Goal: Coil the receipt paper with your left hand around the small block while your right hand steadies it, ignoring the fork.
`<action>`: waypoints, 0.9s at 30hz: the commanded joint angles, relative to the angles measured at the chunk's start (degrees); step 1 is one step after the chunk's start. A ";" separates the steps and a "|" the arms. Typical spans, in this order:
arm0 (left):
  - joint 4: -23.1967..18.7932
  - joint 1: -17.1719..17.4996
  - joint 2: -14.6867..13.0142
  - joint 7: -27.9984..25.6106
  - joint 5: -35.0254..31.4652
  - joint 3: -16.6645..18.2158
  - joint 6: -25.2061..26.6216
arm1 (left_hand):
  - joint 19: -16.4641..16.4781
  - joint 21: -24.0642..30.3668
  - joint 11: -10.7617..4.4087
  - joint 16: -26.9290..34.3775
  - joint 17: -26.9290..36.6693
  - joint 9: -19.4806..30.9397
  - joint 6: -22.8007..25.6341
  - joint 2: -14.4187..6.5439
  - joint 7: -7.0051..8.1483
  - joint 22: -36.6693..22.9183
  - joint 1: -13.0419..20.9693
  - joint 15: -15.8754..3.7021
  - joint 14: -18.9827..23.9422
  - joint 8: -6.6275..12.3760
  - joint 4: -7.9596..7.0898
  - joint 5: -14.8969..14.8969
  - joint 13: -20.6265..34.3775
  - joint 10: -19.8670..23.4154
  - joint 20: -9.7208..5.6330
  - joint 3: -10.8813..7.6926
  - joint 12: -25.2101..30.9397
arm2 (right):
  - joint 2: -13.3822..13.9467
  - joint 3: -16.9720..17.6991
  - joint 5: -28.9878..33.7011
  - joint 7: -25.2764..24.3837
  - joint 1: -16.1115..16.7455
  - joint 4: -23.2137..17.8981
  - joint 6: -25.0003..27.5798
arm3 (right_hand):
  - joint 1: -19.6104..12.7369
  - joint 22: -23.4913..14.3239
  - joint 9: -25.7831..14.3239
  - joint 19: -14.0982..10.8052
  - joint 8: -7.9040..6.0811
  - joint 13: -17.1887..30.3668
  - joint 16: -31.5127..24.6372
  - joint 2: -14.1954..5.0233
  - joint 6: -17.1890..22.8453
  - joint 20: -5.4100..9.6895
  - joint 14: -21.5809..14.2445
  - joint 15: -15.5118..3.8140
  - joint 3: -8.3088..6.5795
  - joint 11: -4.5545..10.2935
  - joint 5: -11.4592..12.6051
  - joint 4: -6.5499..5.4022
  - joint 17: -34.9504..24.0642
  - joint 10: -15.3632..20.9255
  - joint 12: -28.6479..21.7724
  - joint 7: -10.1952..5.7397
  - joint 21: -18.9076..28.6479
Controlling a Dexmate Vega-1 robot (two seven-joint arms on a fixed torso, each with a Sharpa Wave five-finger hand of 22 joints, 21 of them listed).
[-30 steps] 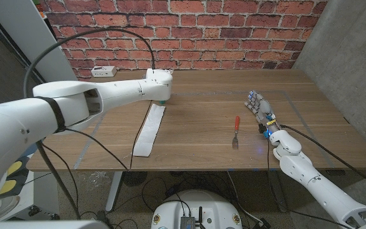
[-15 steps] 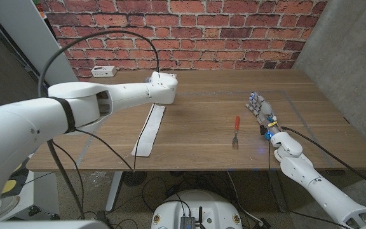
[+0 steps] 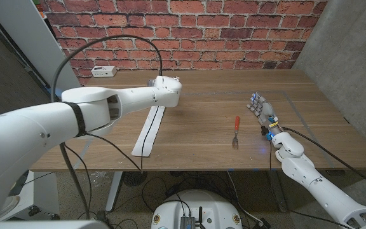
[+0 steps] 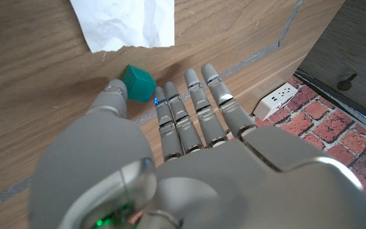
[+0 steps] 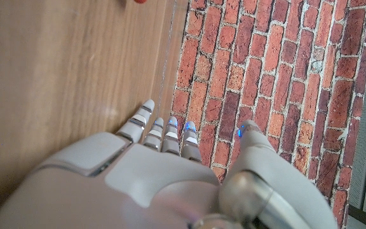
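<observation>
Left robot hand (image 4: 189, 159), fingers spread and empty, hovers beside the small block (image 4: 137, 83); right robot hand (image 3: 261, 112) likewise spread, holding nothing.

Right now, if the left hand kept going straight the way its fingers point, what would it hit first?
Most likely the green block. The left hand has its fingertips just short of it, the thumb beside it. The torn end of the paper strip lies just beyond. Depth is hard to judge.
</observation>
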State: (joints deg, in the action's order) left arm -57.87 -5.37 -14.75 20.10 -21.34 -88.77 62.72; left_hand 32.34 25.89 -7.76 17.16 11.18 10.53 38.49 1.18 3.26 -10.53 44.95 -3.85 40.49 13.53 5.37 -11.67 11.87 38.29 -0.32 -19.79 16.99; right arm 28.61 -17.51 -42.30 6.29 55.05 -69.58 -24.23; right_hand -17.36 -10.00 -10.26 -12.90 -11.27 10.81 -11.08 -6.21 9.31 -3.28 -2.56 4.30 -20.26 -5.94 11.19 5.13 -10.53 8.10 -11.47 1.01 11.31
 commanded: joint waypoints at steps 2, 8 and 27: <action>12.66 1.53 7.09 -1.60 -0.87 0.15 -3.21 | 0.94 0.53 -0.05 0.50 0.06 0.13 1.54 0.05 -0.02 -0.20 -0.99 -7.06 1.40 0.52 -0.53 -0.11 0.23 1.23 -0.13 0.21 0.38 | 0.54 0.16 0.26 -0.64 0.35 -0.38 0.64 | 0.13 -0.07 -0.18 -0.45 0.15 0.07 -0.46 -0.23 0.52 -0.41 -0.60 0.07 0.23 0.03 -0.07 0.10 -0.15 0.51 -0.24 -0.16 0.20; 19.36 2.18 10.28 -2.06 -1.06 0.77 -6.57 | 2.25 0.88 -0.02 0.73 -0.04 0.13 4.45 -2.08 -0.31 -0.24 0.62 -7.31 3.76 0.97 0.14 -0.02 0.26 4.42 -0.29 -1.15 1.00 | 0.81 0.18 0.51 -1.34 0.50 -0.92 1.11 | 0.22 -0.07 -0.18 -0.49 0.16 0.07 -0.48 -0.26 0.56 -0.46 -0.72 0.11 0.25 0.03 -0.07 0.07 -0.17 0.54 -0.23 -0.21 0.21; 12.04 4.59 6.55 -8.17 -5.59 1.72 0.10 | 6.66 5.59 -0.47 11.53 8.23 1.90 19.36 -10.94 -0.98 -1.72 13.51 -9.26 22.92 5.96 3.77 1.66 5.58 24.56 -1.36 -5.80 8.38 | 0.62 -0.53 1.52 -1.95 -0.83 -0.81 1.75 | 0.42 -0.07 -0.18 -0.53 0.20 0.08 -0.46 -0.31 0.62 -0.46 -0.87 0.13 0.24 -0.03 -0.05 0.04 -0.19 0.61 -0.18 -0.27 0.21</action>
State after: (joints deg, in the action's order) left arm -40.10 -2.15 -5.31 15.08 -24.48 -87.30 58.62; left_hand 38.09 30.25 -5.17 26.16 16.90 10.59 55.11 -5.28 -0.59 -11.79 52.55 -9.14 60.44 19.63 8.89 -10.12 15.69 56.34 -1.74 -26.32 23.18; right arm 29.44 -17.55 -41.28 4.45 55.10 -70.68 -22.77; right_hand -17.36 -9.99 -10.26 -13.22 -11.27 10.80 -11.08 -6.21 9.62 -3.59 -3.18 4.29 -20.26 -5.95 11.19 5.13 -10.53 8.10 -11.47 0.70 11.30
